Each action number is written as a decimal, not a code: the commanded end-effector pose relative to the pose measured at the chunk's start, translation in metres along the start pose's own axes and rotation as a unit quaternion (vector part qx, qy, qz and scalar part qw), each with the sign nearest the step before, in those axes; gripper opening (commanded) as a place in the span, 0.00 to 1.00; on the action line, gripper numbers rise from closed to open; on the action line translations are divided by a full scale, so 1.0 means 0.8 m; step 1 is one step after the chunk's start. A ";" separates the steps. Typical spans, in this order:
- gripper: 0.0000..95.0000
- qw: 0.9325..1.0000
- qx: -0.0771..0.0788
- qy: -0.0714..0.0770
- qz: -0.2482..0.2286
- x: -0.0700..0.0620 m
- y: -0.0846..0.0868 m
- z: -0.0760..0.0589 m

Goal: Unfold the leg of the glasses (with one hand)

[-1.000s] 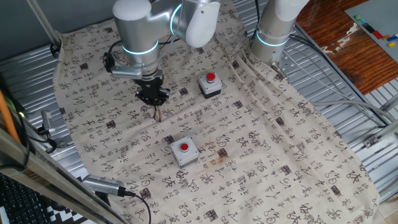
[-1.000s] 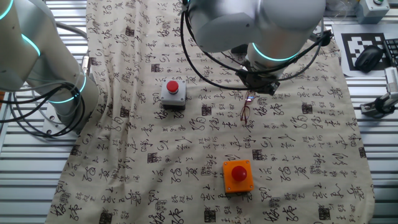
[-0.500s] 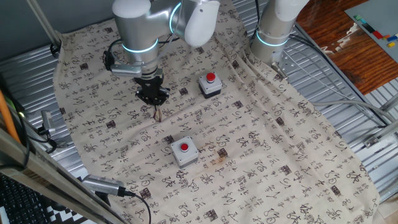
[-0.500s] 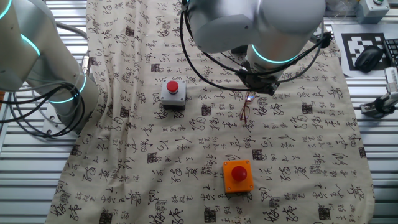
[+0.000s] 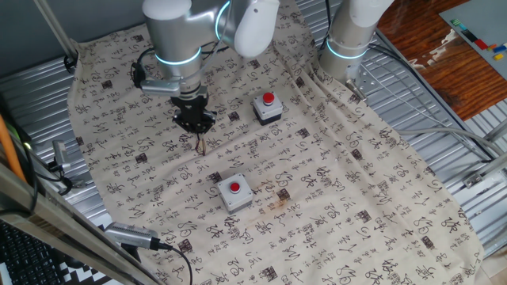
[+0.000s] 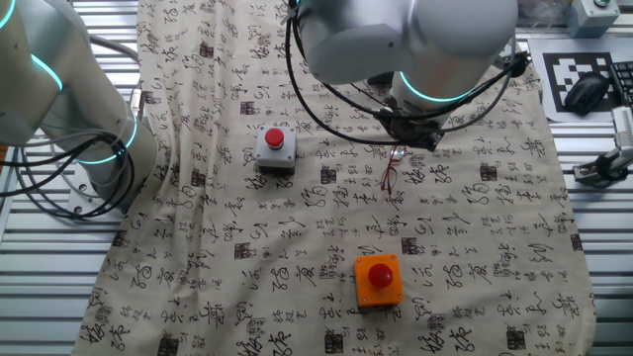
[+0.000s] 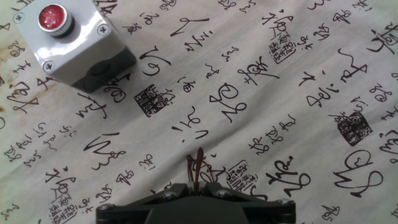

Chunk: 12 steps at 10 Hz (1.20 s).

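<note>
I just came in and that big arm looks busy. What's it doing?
The robot arm has its pincer down low over a patterned cloth, right at a tiny pair of reddish-brown glasses. It looks to be pinching one end of them, while the rest pokes out onto the cloth. Three red button boxes sit nearby, untouched; the hand view shows a grey one.

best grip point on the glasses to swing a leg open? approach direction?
Grip a thin leg near its free end, from straight above. The glasses lie low on the cloth, so only a top-down pinch fits. The end effector sits right over them; whether it grips cannot be told.
</note>
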<state>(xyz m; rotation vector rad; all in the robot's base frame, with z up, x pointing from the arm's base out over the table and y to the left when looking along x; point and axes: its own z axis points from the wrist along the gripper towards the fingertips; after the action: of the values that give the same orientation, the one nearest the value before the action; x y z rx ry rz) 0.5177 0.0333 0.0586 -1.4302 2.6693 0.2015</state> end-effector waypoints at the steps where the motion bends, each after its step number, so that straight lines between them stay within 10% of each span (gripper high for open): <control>1: 0.00 1.000 0.000 0.000 -0.001 0.000 0.000 0.000; 12: 0.00 1.000 -0.002 -0.003 -0.004 0.004 -0.001 -0.009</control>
<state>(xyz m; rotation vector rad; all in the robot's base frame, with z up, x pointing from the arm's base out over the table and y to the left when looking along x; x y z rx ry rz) 0.5168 0.0285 0.0651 -1.4389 2.6596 0.2090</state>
